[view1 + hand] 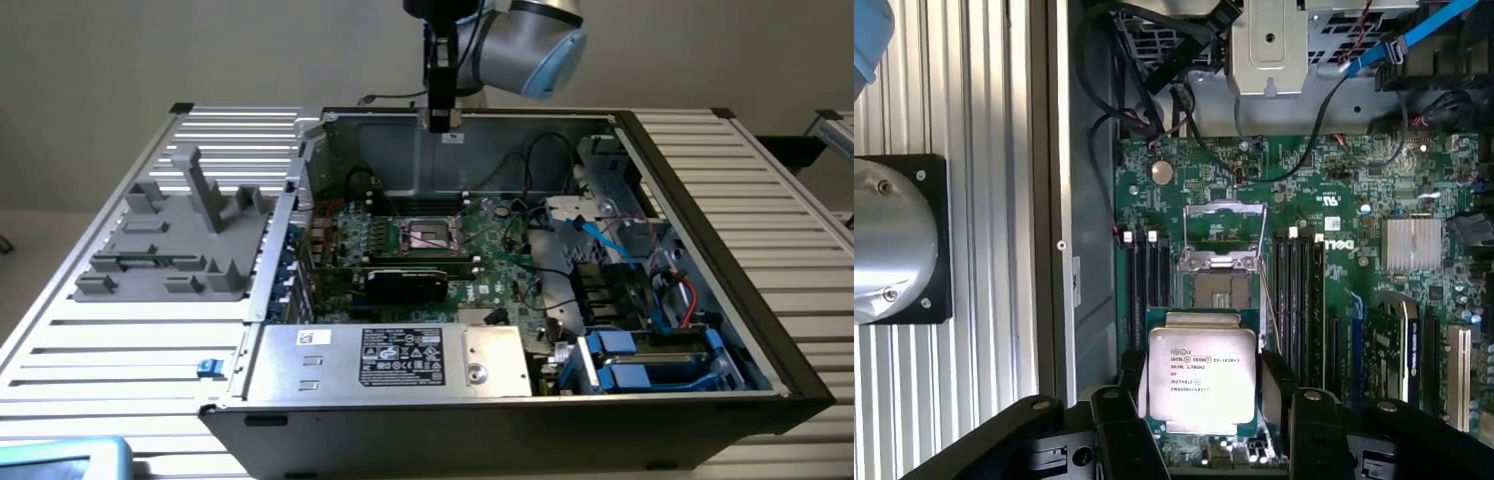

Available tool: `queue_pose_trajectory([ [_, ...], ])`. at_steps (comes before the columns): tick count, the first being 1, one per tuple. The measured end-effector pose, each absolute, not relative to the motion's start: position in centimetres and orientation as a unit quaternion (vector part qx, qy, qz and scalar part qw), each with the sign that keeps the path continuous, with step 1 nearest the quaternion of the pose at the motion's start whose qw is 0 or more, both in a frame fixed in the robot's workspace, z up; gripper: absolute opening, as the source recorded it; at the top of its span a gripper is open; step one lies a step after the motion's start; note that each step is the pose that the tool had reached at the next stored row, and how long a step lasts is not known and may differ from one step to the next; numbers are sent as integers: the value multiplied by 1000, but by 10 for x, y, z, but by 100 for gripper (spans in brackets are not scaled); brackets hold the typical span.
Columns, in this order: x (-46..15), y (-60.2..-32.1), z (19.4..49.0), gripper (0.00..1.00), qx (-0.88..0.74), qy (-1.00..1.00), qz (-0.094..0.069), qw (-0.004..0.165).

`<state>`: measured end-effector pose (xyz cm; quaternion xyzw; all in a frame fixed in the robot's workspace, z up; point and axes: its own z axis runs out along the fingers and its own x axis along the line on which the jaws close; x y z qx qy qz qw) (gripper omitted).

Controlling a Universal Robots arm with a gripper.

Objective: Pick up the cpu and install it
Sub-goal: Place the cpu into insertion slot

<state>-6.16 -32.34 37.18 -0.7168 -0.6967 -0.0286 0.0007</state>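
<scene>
Black-fingered, gripping the cpu [1201, 378] by two opposite edges, with the jaws of the gripper [1201, 400] closed on it and its printed silvery plate facing the wrist camera. Hovering high over the open computer case [467, 435], close to its rear wall, well above the green motherboard [505, 255]. Looking straight down on the socket [1219, 285], with its metal frame swung open, just beyond the held chip. Hanging well apart from the grey fixture tray [160, 250] lying on the slatted table [120, 350] at the exterior view's left.
</scene>
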Motion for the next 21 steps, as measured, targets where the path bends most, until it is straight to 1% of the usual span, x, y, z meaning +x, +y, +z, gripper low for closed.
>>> queue_pose_trajectory([
  [21, -63, -325, 334, 54, -713, -700, -28, 1],
])
